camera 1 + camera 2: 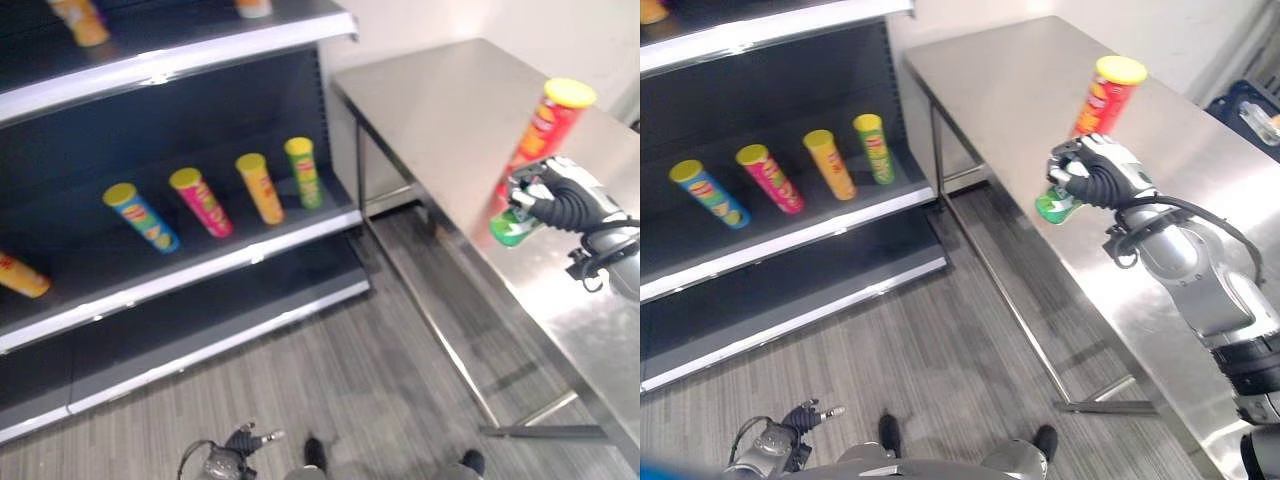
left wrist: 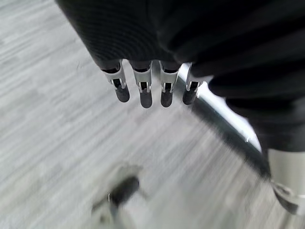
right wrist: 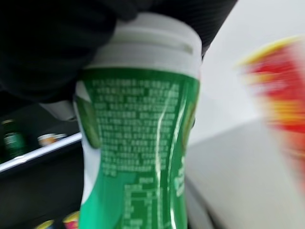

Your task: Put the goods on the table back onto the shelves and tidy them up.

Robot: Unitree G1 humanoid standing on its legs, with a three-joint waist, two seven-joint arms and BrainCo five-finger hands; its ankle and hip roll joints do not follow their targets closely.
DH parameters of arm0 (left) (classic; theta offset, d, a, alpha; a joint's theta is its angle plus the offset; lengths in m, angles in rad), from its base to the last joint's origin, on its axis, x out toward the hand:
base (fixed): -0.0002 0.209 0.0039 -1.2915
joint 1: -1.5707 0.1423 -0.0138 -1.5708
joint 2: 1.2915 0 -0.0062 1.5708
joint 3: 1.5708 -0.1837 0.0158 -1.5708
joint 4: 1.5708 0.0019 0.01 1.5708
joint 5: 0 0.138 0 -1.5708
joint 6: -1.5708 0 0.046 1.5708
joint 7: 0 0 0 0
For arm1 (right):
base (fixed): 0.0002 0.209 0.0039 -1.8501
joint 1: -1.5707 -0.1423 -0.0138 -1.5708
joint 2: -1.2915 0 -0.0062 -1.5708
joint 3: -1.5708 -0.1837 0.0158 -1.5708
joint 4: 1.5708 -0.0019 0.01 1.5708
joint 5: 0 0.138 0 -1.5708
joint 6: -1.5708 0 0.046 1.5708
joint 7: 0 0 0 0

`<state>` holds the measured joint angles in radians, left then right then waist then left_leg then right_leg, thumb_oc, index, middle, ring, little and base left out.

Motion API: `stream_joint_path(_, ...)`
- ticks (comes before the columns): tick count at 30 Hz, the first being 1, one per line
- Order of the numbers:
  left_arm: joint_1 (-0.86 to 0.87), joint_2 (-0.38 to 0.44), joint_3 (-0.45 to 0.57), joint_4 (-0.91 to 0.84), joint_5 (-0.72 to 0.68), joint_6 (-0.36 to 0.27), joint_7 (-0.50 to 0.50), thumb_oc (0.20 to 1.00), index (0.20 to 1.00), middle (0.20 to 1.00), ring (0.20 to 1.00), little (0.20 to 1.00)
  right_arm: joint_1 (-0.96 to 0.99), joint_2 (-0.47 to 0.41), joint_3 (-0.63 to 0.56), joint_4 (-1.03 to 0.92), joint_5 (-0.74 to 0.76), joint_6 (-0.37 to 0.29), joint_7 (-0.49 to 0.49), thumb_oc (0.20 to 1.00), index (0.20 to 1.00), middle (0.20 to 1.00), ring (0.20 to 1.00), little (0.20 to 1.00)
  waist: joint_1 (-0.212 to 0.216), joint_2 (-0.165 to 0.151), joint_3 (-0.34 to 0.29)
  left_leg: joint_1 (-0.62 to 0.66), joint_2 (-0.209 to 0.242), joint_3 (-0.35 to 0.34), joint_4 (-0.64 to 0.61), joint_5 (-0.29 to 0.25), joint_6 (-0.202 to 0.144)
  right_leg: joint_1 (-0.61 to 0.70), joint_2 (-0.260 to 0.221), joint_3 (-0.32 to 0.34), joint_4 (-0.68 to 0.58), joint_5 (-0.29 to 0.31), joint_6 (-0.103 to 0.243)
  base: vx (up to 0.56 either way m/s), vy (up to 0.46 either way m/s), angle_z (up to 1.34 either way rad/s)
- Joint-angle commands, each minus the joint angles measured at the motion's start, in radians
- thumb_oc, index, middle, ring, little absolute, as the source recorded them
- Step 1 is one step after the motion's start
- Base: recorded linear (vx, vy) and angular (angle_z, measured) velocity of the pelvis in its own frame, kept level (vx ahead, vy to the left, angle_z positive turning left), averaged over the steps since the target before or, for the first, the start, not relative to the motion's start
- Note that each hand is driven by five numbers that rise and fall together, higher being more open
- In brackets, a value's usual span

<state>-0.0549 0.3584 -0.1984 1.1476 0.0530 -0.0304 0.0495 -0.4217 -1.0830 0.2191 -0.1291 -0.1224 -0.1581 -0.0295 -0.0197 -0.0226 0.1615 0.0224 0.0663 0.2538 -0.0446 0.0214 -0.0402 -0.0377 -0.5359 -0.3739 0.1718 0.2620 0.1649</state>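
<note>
- Your right robot hand was curled round a green bottle with a white cap, and it held that bottle off the bench, above the bench's front edge.
- In the right wrist view the green bottle ran along the palm, its white cap next to the dark cover.
- A red can with a yellow lid stood upright on the bench, just behind the held bottle and near the bench's front edge.
- Your left robot hand hung low over the grey floor, well apart from the bench, with its fingers straight and loose and nothing in them.
- The shelves stood to the left of the bench, beyond its end.
- On the middle shelf, counting away from the bench, stood a green can, an orange can, a pink can and a blue can, each with a yellow lid and well apart from its neighbours.
- Farthest from the bench on that same shelf, another orange can showed at the picture's edge.
- On the shelf above, an orange can was partly in view, far from the bench.
</note>
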Motion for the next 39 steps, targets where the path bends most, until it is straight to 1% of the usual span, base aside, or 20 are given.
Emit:
stream_joint_path(1,0.025,0.013,-0.002,0.006,0.016,0.008,0.008,1.0,1.0,1.0,1.0,1.0,-0.096,-0.034,-0.025,-0.015,-0.019,-0.02,-0.046,0.2,0.2,0.2,0.2,0.2,0.024,-0.01,-0.025,-0.01,0.076,0.017,-0.022,-0.04,-0.073,0.027,0.029,0.004,-0.007,-0.107,0.064,0.0,0.0,0.39)
stream_joint_path(3,0.025,0.013,-0.002,0.006,0.016,0.008,0.008,1.0,1.0,1.0,1.0,1.0,-0.096,-0.034,-0.025,-0.015,-0.019,-0.02,-0.046,0.2,0.2,0.2,0.2,0.2,0.024,-0.01,-0.025,-0.01,0.076,0.017,-0.022,-0.04,-0.073,0.027,0.029,0.004,-0.007,-0.107,0.064,0.07,0.14,0.14)
stream_joint_path(4,0.01,0.016,0.006,0.006,-0.013,0.013,0.011,1.0,1.0,1.0,1.0,1.0,-0.084,-0.066,-0.054,-0.032,-0.028,-0.016,-0.056,0.2,0.2,0.2,0.2,0.2,-0.003,-0.003,-0.009,0.001,0.04,-0.049,-0.042,-0.039,-0.047,-0.032,0.211,0.183,0.061,-0.256,0.02,0.31,0.402,0.45)
stream_joint_path(5,-0.007,0.002,-0.004,0.041,-0.015,0.013,0.015,1.0,1.0,1.0,1.0,1.0,-0.164,-0.097,-0.022,-0.045,-0.034,-0.013,-0.069,0.2,0.2,0.2,0.2,0.2,-0.01,-0.007,0.007,0.019,-0.003,-0.103,-0.043,-0.055,-0.038,-0.055,0.307,0.206,-0.032,-0.287,0.006,0.35,0.399,0.8)
stream_joint_path(9,-0.016,-0.011,-0.019,0.056,-0.012,0.016,0.007,1.0,1.0,1.0,1.0,1.0,-0.301,-0.152,0.077,-0.01,-0.043,-0.005,-0.08,0.2,0.2,0.2,0.2,0.2,-0.03,-0.022,0.025,0.041,-0.027,-0.166,-0.043,-0.061,-0.042,-0.133,0.366,0.279,-0.166,-0.212,0.033,0.17,0.036,0.63)
stream_joint_path(12,-0.02,-0.017,-0.029,0.05,-0.014,0.018,0.002,1.0,1.0,1.0,1.0,1.0,-0.378,-0.183,0.145,0.026,-0.041,0.004,-0.084,0.2,0.2,0.2,0.2,0.2,-0.044,-0.028,0.033,0.058,-0.037,-0.203,-0.043,-0.068,-0.045,-0.157,0.391,0.319,-0.21,-0.182,0.043,0.16,-0.047,1.15)
stream_joint_path(13,-0.027,-0.014,-0.041,0.043,-0.026,0.019,0.003,1.0,1.0,1.0,1.0,1.0,-0.487,-0.244,0.236,0.079,-0.052,0.018,-0.087,0.2,0.2,0.2,0.2,0.2,-0.052,-0.048,0.035,0.077,-0.055,-0.268,-0.043,-0.08,-0.047,-0.159,0.404,0.362,-0.215,-0.164,0.044,0.2,-0.129,1.3)
stream_joint_path(15,-0.024,-0.017,-0.045,0.041,-0.029,0.018,0.003,1.0,1.0,1.0,1.0,1.0,-0.506,-0.256,0.25,0.089,-0.054,0.023,-0.087,0.2,0.2,0.2,0.2,0.2,-0.054,-0.053,0.031,0.079,-0.059,-0.278,-0.043,-0.086,-0.045,-0.153,0.403,0.366,-0.21,-0.163,0.038,0.14,-0.132,0.91)
stream_joint_path(18,-0.014,-0.022,-0.055,0.043,-0.04,0.018,0.014,1.0,1.0,1.0,1.0,1.0,-0.61,-0.272,0.324,0.119,-0.052,0.027,-0.077,0.2,0.2,0.2,0.2,0.2,-0.045,-0.063,0.002,0.095,-0.054,-0.312,-0.038,-0.101,-0.056,-0.114,0.395,0.345,-0.206,-0.168,0.022,0.18,-0.226,0.78)
stream_joint_path(21,0.003,-0.037,-0.057,0.029,-0.052,0.019,0.02,1.0,1.0,1.0,1.0,1.0,-0.711,-0.27,0.424,0.151,-0.048,0.028,-0.071,0.2,0.2,0.2,0.2,0.2,-0.049,-0.051,-0.017,0.101,-0.035,-0.323,-0.025,-0.111,-0.066,-0.086,0.401,0.317,-0.21,-0.18,0.013,0.16,-0.176,0.61)
stream_joint_path(24,0.024,-0.052,-0.054,0.046,-0.078,0.024,0.03,1.0,1.0,1.0,1.0,1.0,-0.839,-0.231,0.541,0.195,-0.041,0.027,-0.054,0.2,0.2,0.2,0.2,0.2,-0.034,-0.05,-0.043,0.102,-0.002,-0.332,0.027,-0.131,-0.092,-0.02,0.412,0.262,-0.219,-0.223,-0.006,0.24,-0.303,0.61)
stream_joint_path(28,0.048,-0.056,-0.034,0.042,-0.11,0.027,0.036,1.0,1.0,1.0,1.0,1.0,-0.935,-0.182,0.623,0.25,-0.038,0.029,-0.052,0.2,0.2,0.2,0.2,0.2,-0.012,-0.053,-0.037,0.067,0.008,-0.343,0.143,-0.138,-0.119,0.03,0.42,0.232,-0.217,-0.266,-0.03,0.11,-0.222,0.34)
stream_joint_path(30,0.057,-0.044,-0.025,0.022,-0.156,0.025,0.037,1.0,1.0,1.0,1.0,1.0,-1.055,-0.135,0.712,0.336,-0.037,0.037,-0.059,0.2,0.2,0.2,0.2,0.2,0.022,-0.062,0.008,-0.054,-0.013,-0.376,0.393,-0.044,-0.155,0.073,0.425,0.215,-0.206,-0.298,-0.066,0.02,-0.232,0.62)
stream_joint_path(31,0.057,-0.043,-0.025,0.019,-0.166,0.024,0.038,1.0,1.0,1.0,1.0,1.0,-1.066,-0.12,0.717,0.364,-0.038,0.042,-0.065,0.2,0.2,0.2,0.2,0.2,0.032,-0.071,0.021,-0.089,-0.019,-0.372,0.461,-0.011,-0.164,0.086,0.421,0.207,-0.208,-0.301,-0.073,-0.03,-0.108,0.71)
stream_joint_path(34,0.057,-0.044,-0.025,0.019,-0.167,0.024,0.038,1.0,1.0,1.0,1.0,1.0,-1.072,-0.119,0.722,0.367,-0.037,0.041,-0.066,0.2,0.2,0.2,0.2,0.2,0.028,-0.068,0.02,-0.097,-0.019,-0.375,0.471,-0.014,-0.164,0.084,0.422,0.204,-0.208,-0.301,-0.072,0.01,-0.061,0.45)
stream_joint_path(35,0.055,-0.041,-0.026,0.017,-0.171,0.027,0.054,1.0,1.0,1.0,1.0,1.0,-1.064,-0.082,0.736,0.451,-0.057,0.061,-0.078,0.2,0.2,0.2,0.2,0.2,0.05,-0.082,0.053,-0.17,-0.005,-0.328,0.599,0.01,-0.16,0.123,0.425,0.19,-0.219,-0.308,-0.084,0.23,-0.156,0.0)
stream_joint_path(36,0.072,-0.046,-0.033,0.037,-0.178,0.024,0.039,1.0,1.0,1.0,1.0,1.0,-1.104,-0.031,0.77,0.537,-0.052,0.076,-0.063,0.2,0.2,0.2,0.2,0.2,0.055,-0.072,0.034,-0.177,0.041,-0.26,0.396,-0.056,-0.119,0.138,0.433,0.168,-0.24,-0.321,-0.073,0.24,-0.158,0.0)
stream_joint_path(37,0.074,-0.047,-0.032,0.037,-0.177,0.023,0.039,1.0,1.0,1.0,1.0,1.0,-1.108,-0.029,0.774,0.54,-0.051,0.076,-0.063,0.2,0.2,0.2,0.2,0.2,0.059,-0.072,0.035,-0.166,0.041,-0.254,0.386,-0.055,-0.119,0.142,0.431,0.173,-0.241,-0.322,-0.072,0.41,0.052,0.19)
stream_joint_path(38,0.086,-0.047,-0.031,0.042,-0.179,0.023,0.03,1.0,1.0,1.0,1.0,1.0,-1.105,-0.006,0.777,0.562,-0.054,0.071,-0.061,0.2,0.2,0.2,0.2,0.2,0.078,-0.047,0.025,-0.167,0.063,-0.264,0.192,-0.009,-0.118,0.159,0.442,0.181,-0.252,-0.337,-0.06,0.29,0.117,0.01)
stream_joint_path(39,0.086,-0.048,-0.032,0.048,-0.178,0.019,0.033,1.0,1.0,1.0,1.0,1.0,-1.108,-0.002,0.775,0.599,-0.058,0.074,-0.072,0.2,0.2,0.2,0.2,0.2,0.084,-0.036,0.022,-0.177,0.074,-0.269,0.104,0.061,-0.132,0.171,0.444,0.181,-0.257,-0.347,-0.057,0.46,0.208,-0.07)
